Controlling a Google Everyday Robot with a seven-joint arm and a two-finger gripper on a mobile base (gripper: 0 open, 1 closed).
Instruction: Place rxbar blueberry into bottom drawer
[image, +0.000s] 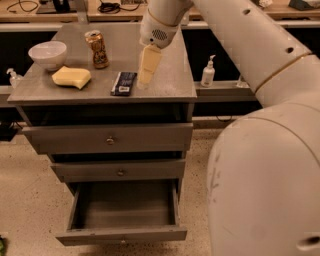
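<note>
dark snack bar on the cabinet top, gripper just beside it, bottom drawer open

the rxbar blueberry (123, 83), a small flat bar in a dark wrapper with a white patch at its near end, lies near the front edge of the grey cabinet top (170, 89). the cream gripper (144, 80) points down just to its right; whether it is open or closed cannot be told. further left are a yellow sponge (72, 77), a white bowl (47, 54) and a brown can (97, 49). the bottom drawer (122, 234), deep grey metal, stands pulled out.
</note>
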